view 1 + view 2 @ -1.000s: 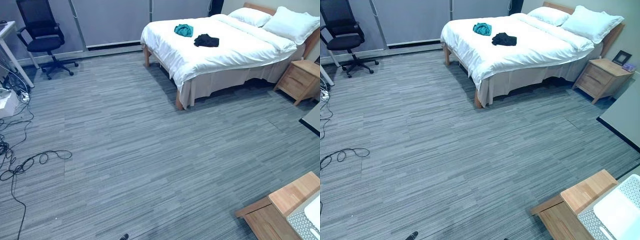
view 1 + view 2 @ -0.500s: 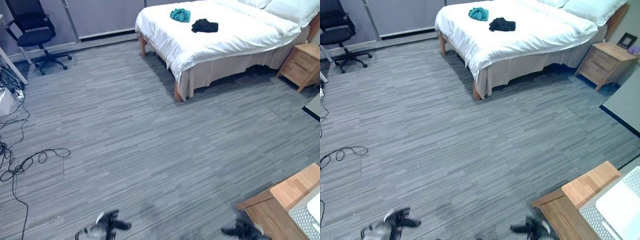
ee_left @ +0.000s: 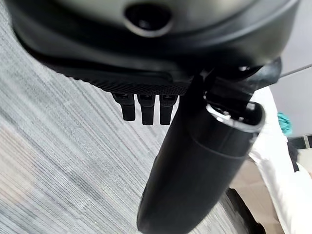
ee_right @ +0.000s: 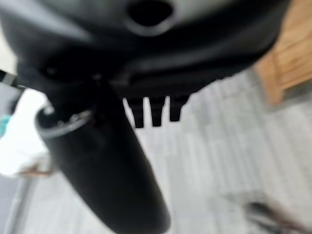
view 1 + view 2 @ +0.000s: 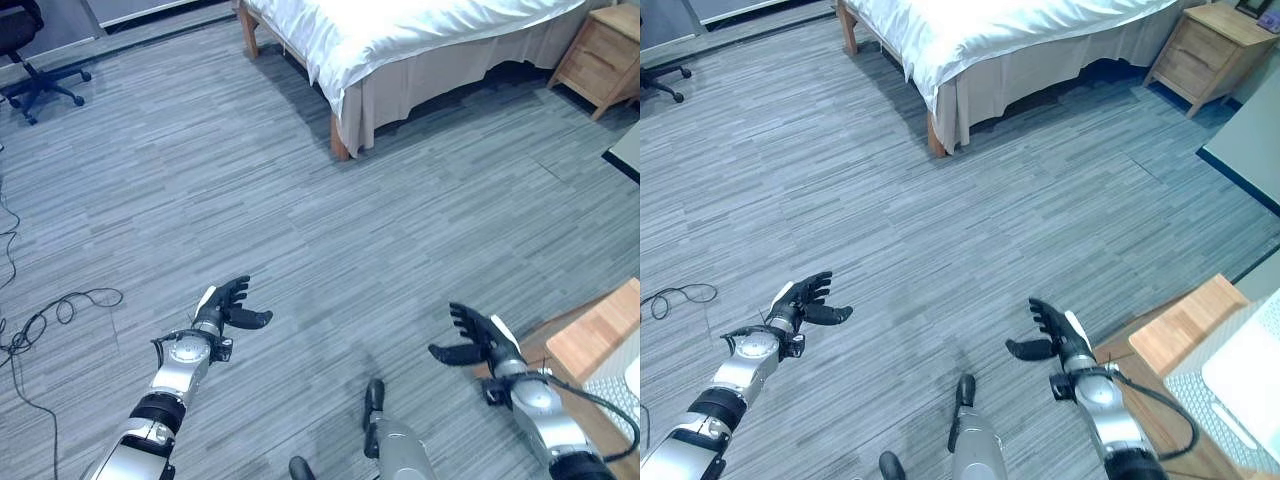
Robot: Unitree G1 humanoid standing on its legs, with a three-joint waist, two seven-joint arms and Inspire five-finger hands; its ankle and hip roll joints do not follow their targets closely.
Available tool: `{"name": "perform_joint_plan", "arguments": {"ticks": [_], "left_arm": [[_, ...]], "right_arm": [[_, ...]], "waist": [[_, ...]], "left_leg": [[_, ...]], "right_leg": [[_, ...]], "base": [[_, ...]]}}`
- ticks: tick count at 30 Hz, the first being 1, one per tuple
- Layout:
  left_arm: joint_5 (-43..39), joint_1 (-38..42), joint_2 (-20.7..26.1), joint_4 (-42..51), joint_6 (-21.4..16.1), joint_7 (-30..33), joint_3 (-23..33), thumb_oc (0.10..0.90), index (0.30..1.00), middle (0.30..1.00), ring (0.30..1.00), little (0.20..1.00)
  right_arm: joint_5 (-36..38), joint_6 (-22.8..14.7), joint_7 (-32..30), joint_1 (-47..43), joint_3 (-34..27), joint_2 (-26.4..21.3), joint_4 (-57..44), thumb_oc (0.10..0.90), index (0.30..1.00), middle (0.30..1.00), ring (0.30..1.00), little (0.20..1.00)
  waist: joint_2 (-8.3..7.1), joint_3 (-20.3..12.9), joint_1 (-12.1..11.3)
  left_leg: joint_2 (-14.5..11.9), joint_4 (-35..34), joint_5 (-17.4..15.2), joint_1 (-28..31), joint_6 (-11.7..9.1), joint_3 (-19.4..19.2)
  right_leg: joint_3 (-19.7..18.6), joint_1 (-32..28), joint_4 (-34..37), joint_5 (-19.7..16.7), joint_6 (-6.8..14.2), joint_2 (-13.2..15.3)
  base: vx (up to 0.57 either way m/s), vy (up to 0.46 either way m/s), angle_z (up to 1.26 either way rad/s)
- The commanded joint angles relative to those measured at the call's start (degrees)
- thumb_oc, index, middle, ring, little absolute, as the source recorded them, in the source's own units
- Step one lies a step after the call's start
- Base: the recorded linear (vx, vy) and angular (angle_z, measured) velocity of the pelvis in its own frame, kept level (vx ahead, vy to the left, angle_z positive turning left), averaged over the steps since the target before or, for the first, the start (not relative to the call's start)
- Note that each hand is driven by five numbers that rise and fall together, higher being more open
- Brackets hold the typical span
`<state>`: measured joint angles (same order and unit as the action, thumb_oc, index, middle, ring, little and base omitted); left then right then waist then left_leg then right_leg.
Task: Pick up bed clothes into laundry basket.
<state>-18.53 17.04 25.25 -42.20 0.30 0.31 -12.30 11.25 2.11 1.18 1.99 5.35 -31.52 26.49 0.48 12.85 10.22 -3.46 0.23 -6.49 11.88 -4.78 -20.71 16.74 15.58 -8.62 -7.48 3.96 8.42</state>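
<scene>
step: approach, nothing picked yet | left hand (image 5: 222, 307) and right hand (image 5: 480, 338): fingers apart, empty, over bare floor | clothes: a teal bit (image 3: 284, 123) on the bed (image 5: 400, 40), far beyond the fingertips | next: walk to bed, reach clothes

Matt striped carpet (image 5: 300, 200); white cloth bedsheet (image 5: 400, 30); wooden nightstand (image 5: 600, 50).

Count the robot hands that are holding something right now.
0. The left hand hovers open over the carpet, lower left; the right hand hovers open, lower right, beside the wooden cabinet.
</scene>
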Motion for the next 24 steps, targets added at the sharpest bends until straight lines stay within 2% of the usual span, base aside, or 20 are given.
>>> {"name": "perform_joint_plan", "arguments": {"ticks": [1, 2, 3, 4, 5, 6, 7, 8, 12, 15, 16, 17, 18, 19, 21, 22, 23, 24], "left_arm": [[-2.27, 0.63, 0.34, 3.59, -3.54, -0.45, 3.04, 0.800, 0.900, 0.900, 0.900, 0.900], [-3.95, -0.59, -0.03, 4.78, -3.27, -0.99, 3.53, 0.800, 0.900, 0.900, 0.900, 0.900], [-4.89, -1.58, -0.29, 5.54, -3.29, -0.56, 4.17, 0.800, 0.900, 0.900, 0.900, 0.900], [-4.89, -1.58, -0.30, 5.55, -3.29, -0.56, 4.17, 0.800, 0.900, 0.900, 0.900, 0.900], [-5.50, -3.12, -1.39, 4.49, -2.87, -0.68, 5.24, 0.800, 0.900, 0.900, 0.900, 0.900], [-5.93, -3.88, -1.94, 4.18, -2.97, -0.99, 5.89, 0.800, 0.900, 0.900, 0.900, 0.900], [-5.93, -3.89, -1.94, 4.18, -2.97, -0.99, 5.88, 0.800, 0.900, 0.900, 0.900, 0.900], [-6.35, -5.82, -2.67, 3.40, -3.44, -1.38, 6.95, 0.800, 0.900, 0.900, 0.900, 0.900], [-7.36, -8.06, -2.90, 1.05, -4.04, -2.24, 8.84, 0.800, 0.900, 0.900, 0.900, 0.900], [-8.97, -9.55, -3.09, -0.64, -4.12, -2.53, 11.40, 0.800, 0.900, 0.900, 0.900, 0.900], [-9.19, -10.41, -2.75, -0.54, -4.00, -2.52, 12.14, 0.800, 0.900, 0.900, 0.900, 0.900], [-9.40, -11.21, -2.42, -0.44, -3.76, -2.80, 12.86, 0.800, 0.900, 0.900, 0.900, 0.900], [-8.96, -12.09, -2.43, -0.40, -3.75, -2.82, 13.59, 0.800, 0.900, 0.900, 0.900, 0.900], [-8.96, -12.10, -2.41, -0.40, -3.75, -2.83, 13.58, 0.800, 0.900, 0.900, 0.900, 0.900], [-9.84, -12.46, -2.31, 0.81, -3.67, -2.15, 14.34, 0.800, 0.900, 0.900, 0.900, 0.900], [-10.61, -13.25, -2.25, 2.94, -3.99, -1.98, 14.60, 0.800, 0.900, 0.900, 0.900, 0.900], [-11.05, -13.59, -2.01, 4.15, -3.86, -1.80, 14.88, 0.800, 0.900, 0.900, 0.900, 0.900], [-11.03, -13.40, -1.91, 3.85, -3.89, -1.64, 14.92, 0.800, 0.900, 0.900, 0.900, 0.900]], "right_arm": [[-0.11, -4.09, -0.40, -2.85, -5.08, -2.16, -4.82, 0.800, 0.900, 0.900, 0.900, 0.900], [2.75, -4.65, -1.06, -1.18, -6.29, -1.40, -4.55, 0.800, 0.900, 0.900, 0.900, 0.900], [4.11, -5.07, -1.48, -1.04, -6.81, -0.99, -3.78, 0.800, 0.900, 0.900, 0.900, 0.900], [4.11, -5.08, -1.48, -1.05, -6.81, -1.00, -3.77, 0.800, 0.900, 0.900, 0.900, 0.900], [4.55, -4.75, -2.24, -1.44, -7.19, -1.00, -2.25, 0.800, 0.900, 0.900, 0.900, 0.900], [4.72, -4.80, -2.07, -1.33, -7.40, -1.02, -2.01, 0.800, 0.900, 0.900, 0.900, 0.900], [4.72, -4.80, -2.07, -1.33, -7.40, -1.02, -2.01, 0.800, 0.900, 0.900, 0.900, 0.900], [5.47, -5.16, -1.41, -1.22, -7.79, -0.86, -2.47, 0.800, 0.900, 0.900, 0.900, 0.900], [4.46, -5.80, -0.76, -1.74, -7.11, -1.60, -1.47, 0.800, 0.900, 0.900, 0.900, 0.900], [4.03, -5.44, -0.18, -2.87, -6.84, -1.65, -0.86, 0.800, 0.900, 0.900, 0.900, 0.900], [3.92, -5.16, 0.16, -3.27, -6.48, -1.34, -1.50, 0.800, 0.900, 0.900, 0.900, 0.900], [3.51, -4.68, 0.50, -3.47, -6.13, -0.85, -2.06, 0.800, 0.900, 0.900, 0.900, 0.900], [3.06, -4.70, 0.87, -3.36, -5.87, 0.51, -2.46, 0.800, 0.900, 0.900, 0.900, 0.900], [3.05, -4.70, 0.86, -3.36, -5.87, 0.53, -2.46, 0.800, 0.900, 0.900, 0.900, 0.900], [2.54, -4.49, 0.50, -3.63, -5.76, 1.80, -2.85, 0.800, 0.900, 0.900, 0.900, 0.900], [2.76, -4.53, 0.59, -3.28, -6.18, 2.31, -3.75, 0.800, 0.900, 0.900, 0.900, 0.900], [2.30, -4.62, 0.59, -3.40, -6.25, 2.69, -4.56, 0.800, 0.900, 0.900, 0.900, 0.900], [1.82, -4.60, 0.44, -3.49, -6.24, 2.86, -4.42, 0.800, 0.900, 0.900, 0.900, 0.900]], "waist": [[0.24, -6.43, -0.48], [-1.63, -4.76, -2.83], [-2.52, -3.68, -4.08], [-2.46, -3.66, -4.06], [-3.98, -2.41, -6.17], [-4.15, -2.27, -6.86], [-4.16, -2.27, -6.86], [-4.48, -2.46, -8.16], [-3.21, -3.91, -10.84], [-2.70, -5.39, -11.69], [-2.78, -5.90, -12.21], [-2.94, -6.79, -12.41], [-4.09, -7.68, -13.21], [-4.17, -7.68, -13.34], [-4.40, -6.76, -13.93], [-4.09, -5.85, -13.33], [-3.06, -4.81, -12.68], [-2.28, -4.16, -12.02]], "left_leg": [[-10.43, 20.21, 20.75, 1.03, -6.46, 1.37], [-13.81, 35.13, 25.49, -7.55, -7.57, 3.92], [-14.53, 40.01, 25.10, -11.04, -7.06, 5.13], [-14.61, 40.11, 25.04, -11.09, -7.07, 5.19], [-14.44, 40.89, 22.11, -17.68, -6.03, 4.45], [-14.12, 37.93, 20.42, -20.27, -5.59, 3.94], [-14.10, 37.91, 20.42, -20.25, -5.58, 3.92], [-11.97, 28.27, 20.95, -24.36, -3.83, 2.84], [-6.16, 3.74, 24.80, -25.10, -3.64, 4.55], [-5.25, 1.67, 27.11, -25.64, -4.46, 3.13], [-5.14, 2.96, 26.44, -25.23, -4.03, 2.62], [-5.01, 1.54, 23.91, -23.89, -2.58, 1.53], [-2.89, 2.76, 20.80, -22.17, -0.23, -0.58], [-2.84, 2.73, 20.75, -22.10, -0.19, -0.75], [-1.04, 2.98, 17.27, -19.38, 2.64, -3.40], [0.04, 2.82, 14.90, -16.98, 3.19, -3.06], [-0.75, 2.56, 14.68, -14.99, 4.37, -4.23], [-0.76, 2.35, 13.76, -13.01, 4.81, -4.01]], "right_leg": [[2.11, -4.51, 5.46, -1.28, 1.88, -5.69], [1.53, -10.87, 8.45, 1.94, -0.95, -8.09], [1.50, -13.58, 9.90, 2.90, -2.28, -9.17], [1.54, -13.60, 9.92, 2.90, -2.29, -9.24], [-0.04, -17.82, 12.07, 3.79, -2.34, -8.99], [-0.38, -19.31, 12.95, 4.12, -1.98, -8.83], [-0.38, -19.32, 12.95, 4.12, -1.97, -8.82], [-1.50, -20.85, 13.22, 4.04, -1.29, -7.85], [-3.92, -25.11, 13.62, 7.20, 0.42, -8.28], [-5.49, -28.88, 13.62, 8.63, 0.71, -8.44], [-6.13, -30.09, 13.53, 8.95, 1.08, -7.90], [-6.55, -30.54, 12.75, 10.00, 1.69, -6.91], [-6.20, -29.51, 5.46, 6.30, 3.74, -3.13], [-6.34, -29.44, 5.34, 6.37, 3.80, -3.02], [-6.73, -24.34, -8.68, -3.28, 6.46, 0.81], [-6.80, -21.49, -15.87, -6.71, 7.53, 2.54], [-6.91, -17.18, -20.89, -7.61, 6.94, 2.60], [-6.13, -14.49, -23.48, -6.65, 6.74, 2.98]], "base": [[0.46, -0.551, -0.04], [0.41, -0.484, -0.07], [0.41, -0.472, -0.06], [0.37, -0.262, -0.22], [0.38, -0.107, -0.59], [0.39, -0.107, -0.67], [0.39, 0.069, -0.62], [0.37, 0.115, -0.37], [0.53, 0.163, -0.37], [0.55, 0.102, -0.45], [0.54, 0.137, -0.40], [0.67, 0.256, -0.53], [0.49, 0.219, -0.68], [0.44, 0.233, -0.58], [0.31, 0.246, -0.16], [0.39, 0.327, 0.08], [0.39, 0.292, 0.10], [0.34, 0.245, 0.40]]}}
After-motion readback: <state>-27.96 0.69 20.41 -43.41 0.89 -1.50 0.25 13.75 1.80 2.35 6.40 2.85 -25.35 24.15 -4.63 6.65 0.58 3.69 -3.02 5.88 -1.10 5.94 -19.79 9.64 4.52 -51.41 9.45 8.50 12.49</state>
